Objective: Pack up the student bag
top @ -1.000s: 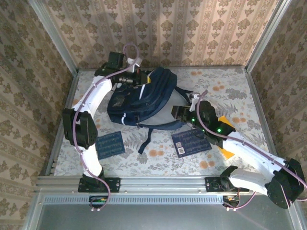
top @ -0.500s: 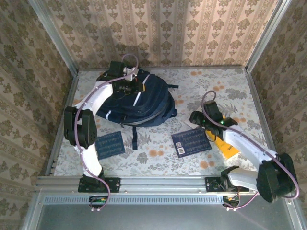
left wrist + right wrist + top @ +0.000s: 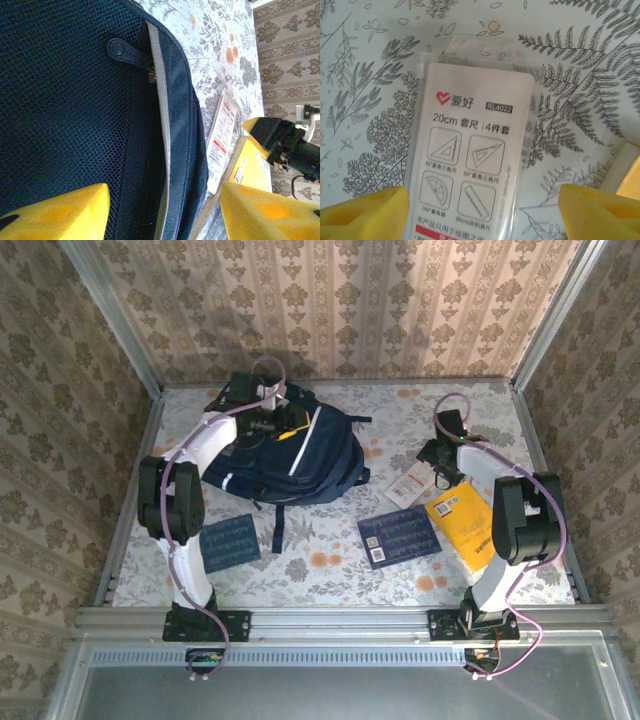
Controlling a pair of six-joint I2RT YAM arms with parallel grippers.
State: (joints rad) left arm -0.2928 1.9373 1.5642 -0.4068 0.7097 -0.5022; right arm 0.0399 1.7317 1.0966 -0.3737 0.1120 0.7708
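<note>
The student bag (image 3: 312,458), dark navy with white stripes, lies flat at the back left of the table. My left gripper (image 3: 268,426) hangs over its upper end. In the left wrist view its jaws (image 3: 162,215) stand open above the bag's mesh panel (image 3: 65,100) and a white stripe (image 3: 161,110), gripping nothing. My right gripper (image 3: 438,456) is at the back right, over a clear-wrapped ruler set (image 3: 407,485). The right wrist view shows that pack (image 3: 470,145) flat on the cloth between the open yellow fingertips (image 3: 365,212).
A yellow book (image 3: 462,525) lies right of the ruler set. Two flat navy booklets rest near the front, one (image 3: 228,540) on the left and one (image 3: 398,535) at the centre. Metal frame rails and patterned walls close in the table.
My left gripper has opened and let go of the bag, which now lies flat. The right arm left the bag, swung to the back right over the ruler set, and opened wider.
</note>
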